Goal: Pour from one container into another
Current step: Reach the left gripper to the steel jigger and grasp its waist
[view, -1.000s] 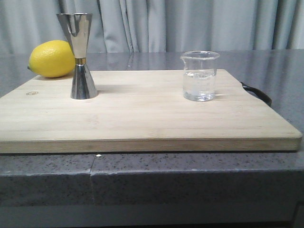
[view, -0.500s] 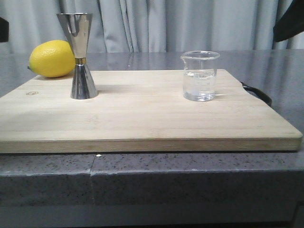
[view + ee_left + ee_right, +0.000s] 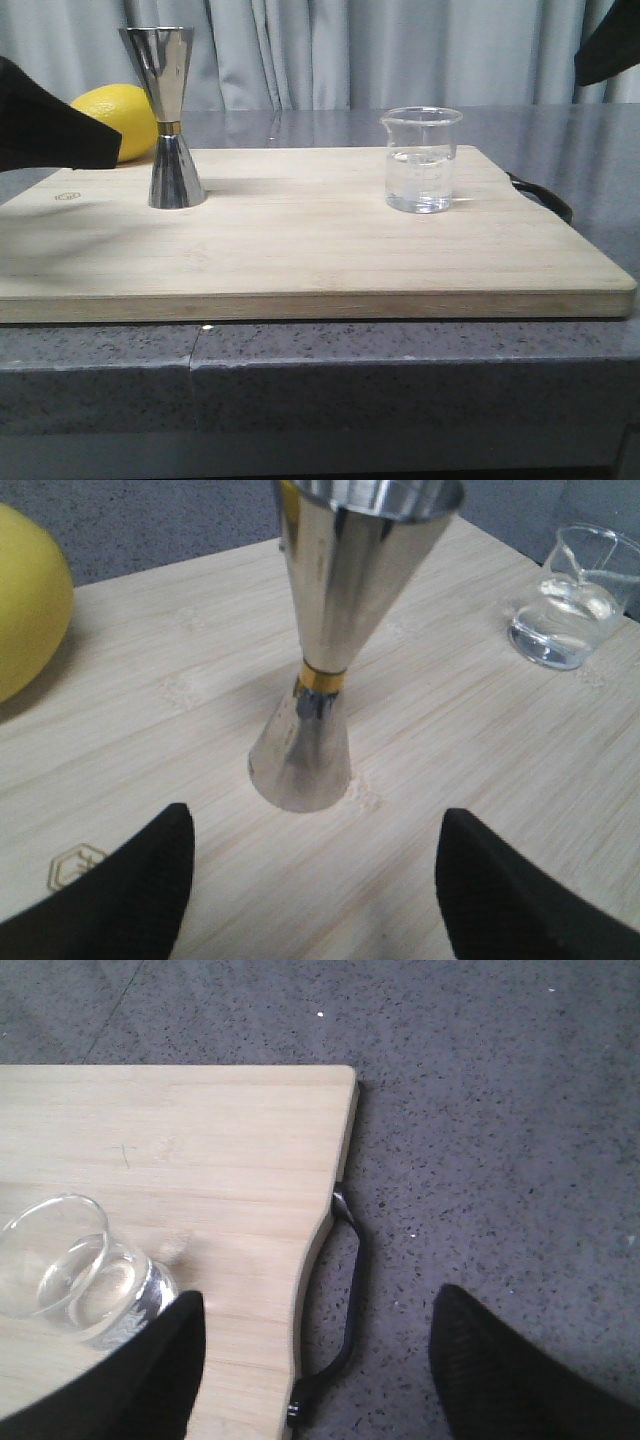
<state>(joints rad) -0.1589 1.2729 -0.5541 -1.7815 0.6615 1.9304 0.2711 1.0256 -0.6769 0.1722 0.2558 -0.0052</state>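
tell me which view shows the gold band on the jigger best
The left wrist view: the jigger fills the picture and its gold band is close and sharp. The front view shows the whole jigger but the band only as a thin line. The right wrist view does not show it.

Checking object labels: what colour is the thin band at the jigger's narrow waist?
Gold, on the shiny steel jigger; clearest in the left wrist view.

Pale grey curtains [image 3: 400,55] hang in soft vertical folds across the whole back of the scene. In front of them runs a dark grey speckled stone desk [image 3: 400,370], its front edge showing a vertical seam [image 3: 192,362]. Even, diffuse light leaves faint reflections on the polished top.
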